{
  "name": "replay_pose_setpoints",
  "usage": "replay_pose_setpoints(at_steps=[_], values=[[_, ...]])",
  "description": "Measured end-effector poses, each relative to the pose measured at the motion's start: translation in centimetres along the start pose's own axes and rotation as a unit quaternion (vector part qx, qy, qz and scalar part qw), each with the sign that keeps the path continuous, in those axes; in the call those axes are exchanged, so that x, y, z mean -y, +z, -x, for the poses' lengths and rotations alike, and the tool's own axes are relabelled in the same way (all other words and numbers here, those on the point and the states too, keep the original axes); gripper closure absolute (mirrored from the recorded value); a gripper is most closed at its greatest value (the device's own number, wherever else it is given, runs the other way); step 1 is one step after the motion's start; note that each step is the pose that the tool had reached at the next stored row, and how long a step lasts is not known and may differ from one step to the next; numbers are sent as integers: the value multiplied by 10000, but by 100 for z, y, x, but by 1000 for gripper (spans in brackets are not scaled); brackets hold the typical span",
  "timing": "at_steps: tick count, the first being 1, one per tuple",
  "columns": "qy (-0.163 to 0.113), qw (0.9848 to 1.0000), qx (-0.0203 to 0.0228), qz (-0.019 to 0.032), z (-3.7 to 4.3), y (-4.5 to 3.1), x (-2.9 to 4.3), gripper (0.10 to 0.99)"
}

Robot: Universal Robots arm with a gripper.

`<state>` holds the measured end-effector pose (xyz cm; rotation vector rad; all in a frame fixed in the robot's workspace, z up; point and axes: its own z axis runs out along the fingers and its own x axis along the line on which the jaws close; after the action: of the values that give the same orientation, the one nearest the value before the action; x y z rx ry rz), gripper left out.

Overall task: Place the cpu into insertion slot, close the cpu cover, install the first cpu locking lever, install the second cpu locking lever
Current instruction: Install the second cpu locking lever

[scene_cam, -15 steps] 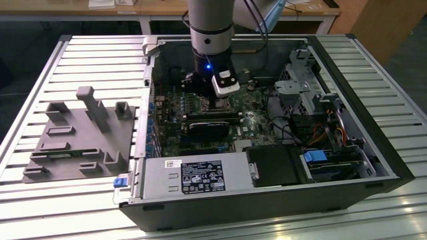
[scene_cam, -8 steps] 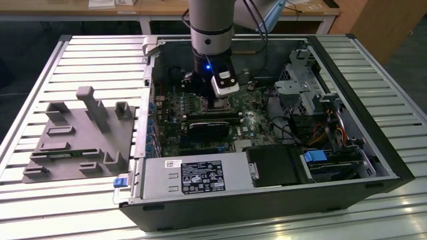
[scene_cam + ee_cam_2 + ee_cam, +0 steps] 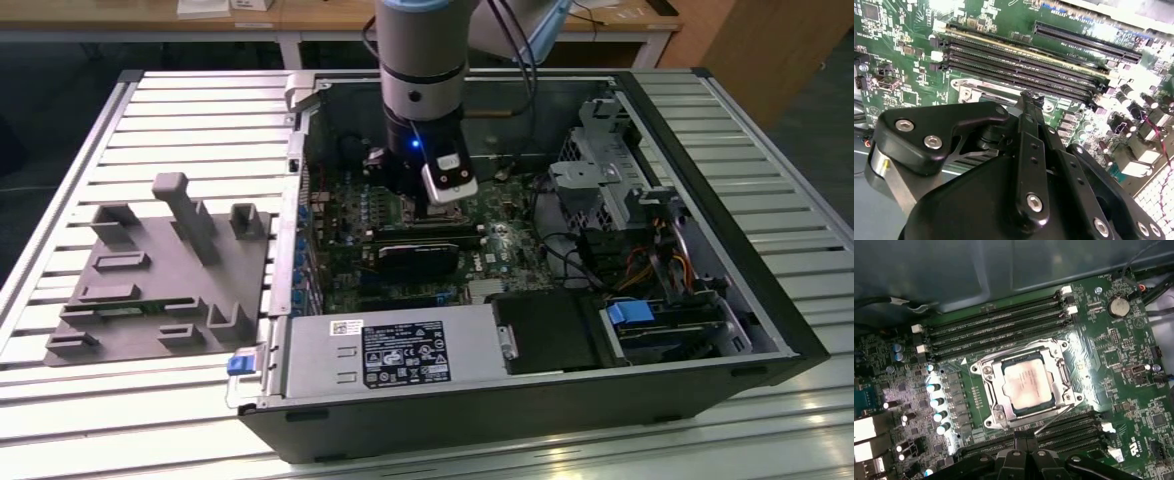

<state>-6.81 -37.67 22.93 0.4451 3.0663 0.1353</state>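
The cpu (image 3: 1026, 385), a dull silver square, lies in the insertion slot (image 3: 985, 370) on the green board. The cpu cover (image 3: 996, 390), a silver frame, lies flat around it. A thin metal lever rod (image 3: 1056, 419) runs along the socket edge nearest my fingertips; whether it is latched I cannot tell. My gripper (image 3: 1026, 442) hovers just beside that edge, shut, with nothing visible between its fingers. In the second wrist view the gripper (image 3: 1031, 100) has its tip close above the socket's rim (image 3: 979, 92). In the exterior view the gripper (image 3: 424, 215) reaches down into the open computer case.
Long black memory slots (image 3: 994, 325) flank the socket on both sides (image 3: 1074, 432). The case walls (image 3: 300, 150) surround the board. A power supply (image 3: 387, 355) sits at the front, and drive cages and cables (image 3: 627, 210) at the exterior view's right. A grey fixture (image 3: 160, 270) lies outside the case.
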Motion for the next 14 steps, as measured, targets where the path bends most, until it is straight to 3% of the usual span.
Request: replay_pose_setpoints(at_steps=[6,10,14], values=[[4,9997,-57,240,8,18,79,984],[-2,9995,-72,321,18,37,151,984],[-5,9990,-96,437,-2,59,191,984]])
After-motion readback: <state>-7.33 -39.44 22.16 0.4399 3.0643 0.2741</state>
